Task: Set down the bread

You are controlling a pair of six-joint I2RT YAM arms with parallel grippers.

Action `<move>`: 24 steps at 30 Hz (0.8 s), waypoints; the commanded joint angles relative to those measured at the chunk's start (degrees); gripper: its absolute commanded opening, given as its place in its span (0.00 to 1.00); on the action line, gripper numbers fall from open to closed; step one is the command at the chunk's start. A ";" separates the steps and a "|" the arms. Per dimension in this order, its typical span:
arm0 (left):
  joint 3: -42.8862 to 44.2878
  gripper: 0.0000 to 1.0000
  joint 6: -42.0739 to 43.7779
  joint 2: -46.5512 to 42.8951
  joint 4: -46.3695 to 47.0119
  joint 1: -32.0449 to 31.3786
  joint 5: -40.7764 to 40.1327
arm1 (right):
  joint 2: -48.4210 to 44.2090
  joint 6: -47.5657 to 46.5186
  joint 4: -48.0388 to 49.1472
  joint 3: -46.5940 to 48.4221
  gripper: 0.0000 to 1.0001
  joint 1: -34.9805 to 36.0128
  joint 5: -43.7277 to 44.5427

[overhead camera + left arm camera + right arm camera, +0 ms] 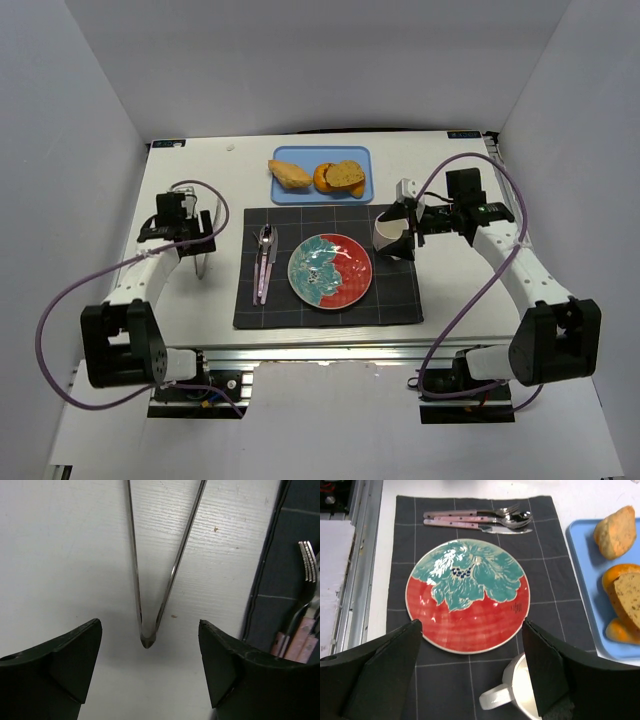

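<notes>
The bread [290, 174], a pale golden roll, lies at the left end of a blue tray [283, 195] at the back of the table; it also shows in the right wrist view [616, 531]. A red and teal plate [330, 270] sits on a dark placemat [400, 300]. My right gripper [405, 228] is open and empty, above the placemat's right side over a white mug [520, 696], with the plate [467, 595] ahead of it. My left gripper [150, 625] is open and empty, low over the white table to the left of the placemat.
Metal tongs [146, 640] lie on the table with their closed end between my left fingers, untouched. A brown-crusted slice [347, 175] and orange pieces [615, 575] share the tray. A fork, spoon and knife [264, 262] lie left of the plate.
</notes>
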 commanded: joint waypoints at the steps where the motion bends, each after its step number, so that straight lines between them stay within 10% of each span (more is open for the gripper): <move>1: 3.70 0.88 9.11 3.98 0.83 0.05 2.22 | -3.55 1.04 2.92 -1.22 0.85 -0.12 0.64; 16: 8.08 0.83 12.03 25.88 12.51 0.58 6.17 | -3.82 2.63 3.28 -0.96 0.87 -0.21 2.40; 24: 8.72 0.37 9.21 31.96 12.52 2.25 13.99 | -6.89 1.22 2.48 -1.57 0.88 -0.65 5.56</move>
